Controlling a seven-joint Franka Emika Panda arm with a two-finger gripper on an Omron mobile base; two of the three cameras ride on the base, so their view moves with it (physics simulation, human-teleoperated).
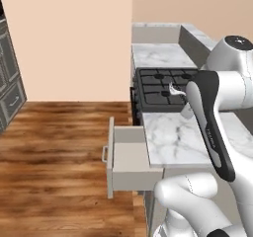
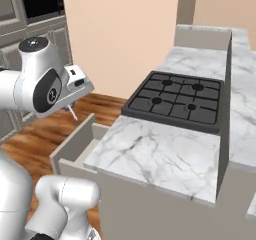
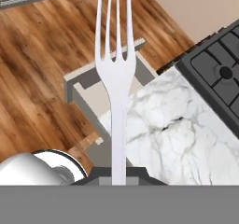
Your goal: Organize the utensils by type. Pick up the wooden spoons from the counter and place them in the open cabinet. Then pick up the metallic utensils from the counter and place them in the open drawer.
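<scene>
Your claw (image 3: 118,175) is clamped on the silver fork (image 3: 115,73), tines out, held above the table's (image 3: 172,139) edge for the open drawer (image 3: 93,94).

Flat, even rendered light, no clear source. Faint shading inside the drawer (image 1: 129,158); mild sheen on floor (image 1: 59,147). Low resolution, slightly soft; no glare or edge distortion.

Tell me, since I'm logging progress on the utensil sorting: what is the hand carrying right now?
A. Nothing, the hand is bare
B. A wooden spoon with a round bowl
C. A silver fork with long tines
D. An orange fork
C: in the hand view the hand is shut on a silver fork whose tines point out over the open drawer and the wooden floor.
</scene>
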